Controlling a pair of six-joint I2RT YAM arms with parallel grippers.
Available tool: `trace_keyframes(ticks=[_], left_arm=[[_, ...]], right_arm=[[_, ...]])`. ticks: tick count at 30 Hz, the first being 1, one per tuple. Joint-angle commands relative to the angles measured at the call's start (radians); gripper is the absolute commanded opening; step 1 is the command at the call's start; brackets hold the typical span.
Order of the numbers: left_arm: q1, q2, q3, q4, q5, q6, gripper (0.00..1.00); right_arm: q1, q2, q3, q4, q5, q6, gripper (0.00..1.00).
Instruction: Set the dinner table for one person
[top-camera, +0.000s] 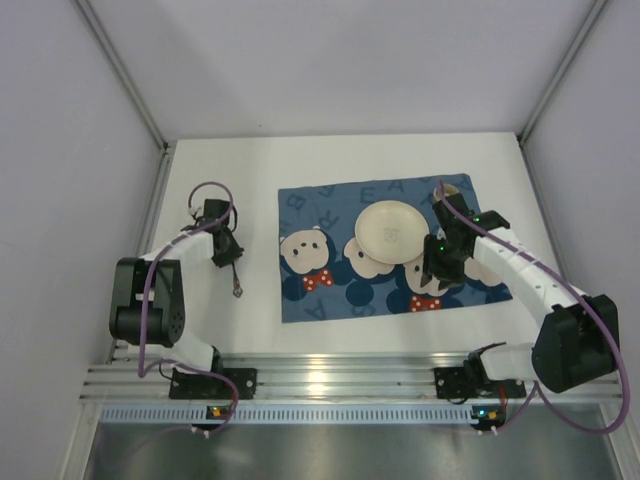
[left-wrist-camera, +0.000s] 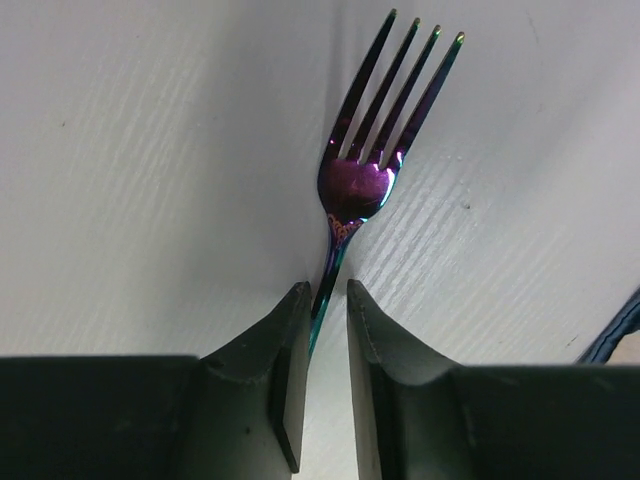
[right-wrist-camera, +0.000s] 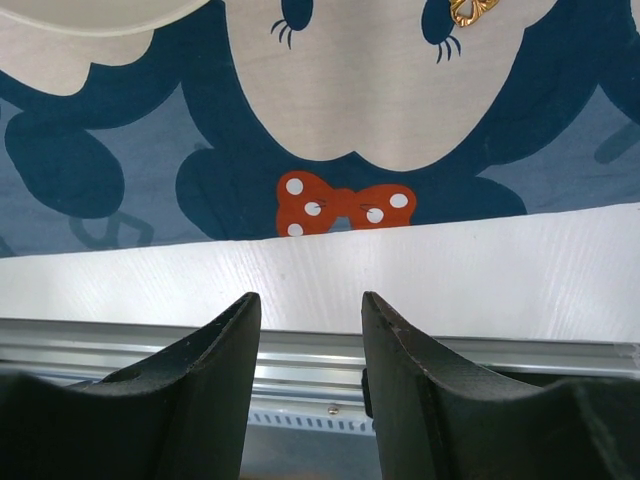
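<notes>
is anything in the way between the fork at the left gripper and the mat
Nothing visible. The left gripper is closing on the fork over bare table, left of the mat. Only white tabletop lies between them; the plate sits farther in on the mat.

Lab test cell: plain grey enclosure walls (top-camera: 60, 90), aluminium mounting rail (top-camera: 330, 380) behind both grippers, white tabletop (top-camera: 240, 160)

My left two-finger black gripper (left-wrist-camera: 327, 375) nearly closed with a narrow gap, arm bent, my right two-finger black gripper (right-wrist-camera: 312, 375) parted, empty, arm reaching forward
</notes>
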Motion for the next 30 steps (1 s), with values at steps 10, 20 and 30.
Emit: trace_keyframes(ticks=[10, 20, 30], left_arm=[[-0.051, 0.162, 0.005, -0.093, 0.005, 0.004, 0.0], [-0.149, 0.042, 0.212, -0.209, -0.029, 0.065, 0.0], [-0.421, 0.189, 0.599, -0.307, 0.011, 0.042, 0.0]], right_arm=[[0.02, -0.025, -0.021, 0.017, 0.009, 0.008, 0.45], [0.02, -0.065, 0.005, -0.017, 0.021, 0.008, 0.46], [0.006, -0.076, 0.022, -0.04, 0.081, -0.025, 0.46]])
